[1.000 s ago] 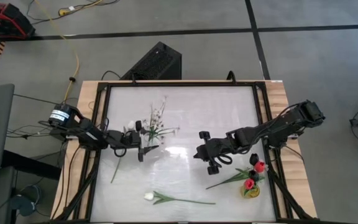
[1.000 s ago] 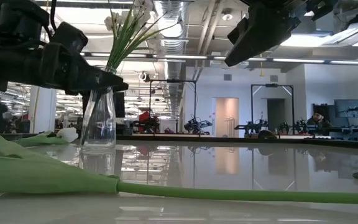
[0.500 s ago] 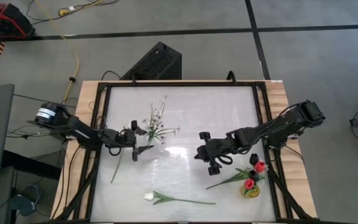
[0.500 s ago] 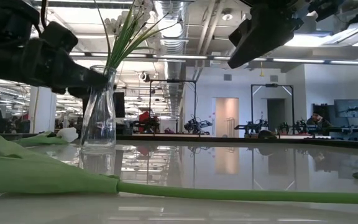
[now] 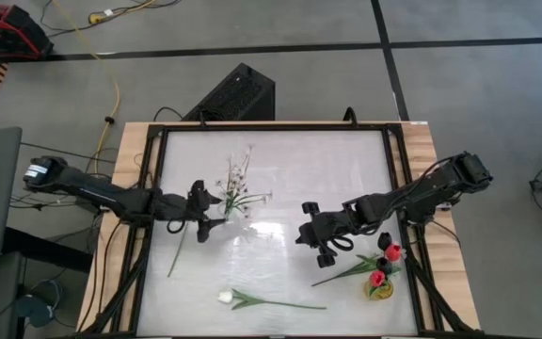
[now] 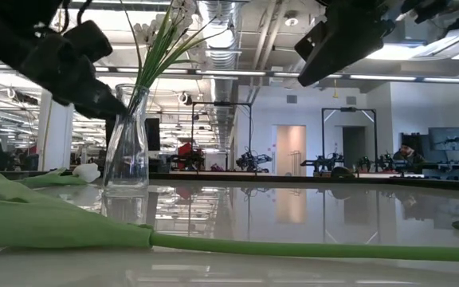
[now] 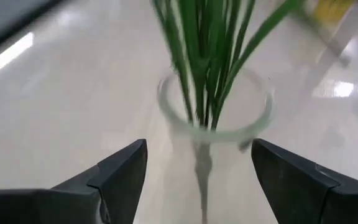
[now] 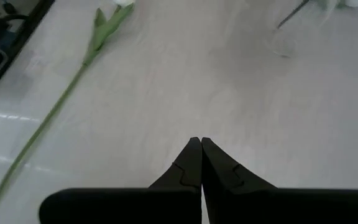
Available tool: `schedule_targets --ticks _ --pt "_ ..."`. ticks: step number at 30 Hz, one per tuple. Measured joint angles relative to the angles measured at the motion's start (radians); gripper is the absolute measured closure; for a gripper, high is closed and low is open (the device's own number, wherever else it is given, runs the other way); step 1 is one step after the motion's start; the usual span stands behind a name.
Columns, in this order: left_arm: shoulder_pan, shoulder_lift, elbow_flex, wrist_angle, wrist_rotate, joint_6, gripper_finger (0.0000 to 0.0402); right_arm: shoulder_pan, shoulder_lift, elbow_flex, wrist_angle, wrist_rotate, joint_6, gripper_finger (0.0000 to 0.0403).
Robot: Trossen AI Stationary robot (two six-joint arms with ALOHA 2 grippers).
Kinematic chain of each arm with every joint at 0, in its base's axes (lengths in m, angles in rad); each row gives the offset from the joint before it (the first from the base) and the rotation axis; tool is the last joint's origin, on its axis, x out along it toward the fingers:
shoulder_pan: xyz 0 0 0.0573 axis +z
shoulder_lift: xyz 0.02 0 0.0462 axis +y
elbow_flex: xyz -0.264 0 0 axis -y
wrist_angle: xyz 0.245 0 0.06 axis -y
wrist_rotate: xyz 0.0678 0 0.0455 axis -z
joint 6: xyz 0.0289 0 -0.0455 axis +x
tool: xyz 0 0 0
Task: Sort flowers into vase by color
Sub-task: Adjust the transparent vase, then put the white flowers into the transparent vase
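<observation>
**Clear vase of white sprigs faces parted left gripper**

Stems of white blossom sprigs [image 5: 236, 182] stand in a clear glass vase [image 6: 127, 147] left of centre in the high view. In the left wrist view the vase mouth [image 7: 215, 118] lies ahead of the two dark fingers [image 7: 122, 177], which stand wide apart and touch nothing. The left gripper [image 5: 205, 209] sits just left of the vase in the high view.

The right gripper [image 5: 305, 233] hovers right of centre above the table [image 5: 327, 160], its fingers [image 8: 199, 163] pressed together with nothing between them.

A white tulip [image 5: 225, 298] lies flat near the bottom edge of the high view, its stem running rightward. Red tulips [image 5: 384, 264] stand in a yellow holder [image 5: 380, 288] at the lower right. A loose green stem [image 5: 176, 258] lies at the lower left, below the left gripper.
</observation>
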Motion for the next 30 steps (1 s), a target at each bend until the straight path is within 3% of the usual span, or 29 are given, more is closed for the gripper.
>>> schedule_targets --ticks 4,7,13,20,24,30 --pt "-0.028 -0.018 0.165 -0.374 -0.017 -0.152 0.0124 0.000 0.000 0.000 -0.013 -0.013 0.009 0.0376" --pt "-0.043 -0.011 0.284 -0.603 0.032 -0.283 0.0124 0.000 0.000 0.000 -0.043 -0.043 0.031 0.0376" --pt "-0.096 -0.002 0.447 -0.930 0.091 -0.470 0.0124 0.000 0.000 0.000 -0.248 -0.158 0.092 0.0376" --pt "-0.236 0.004 0.461 -0.994 0.048 -0.638 0.0124 0.033 0.000 0.000 -0.431 -0.266 0.214 0.0376" --pt "-0.349 0.038 0.461 -0.987 -0.077 -0.716 0.0124 0.096 0.000 0.000 -0.437 -0.237 0.261 0.0363" --pt "-0.494 0.140 0.461 -0.979 -0.308 -0.823 0.0124 0.168 0.002 0.000 -0.436 -0.218 0.243 0.0305"
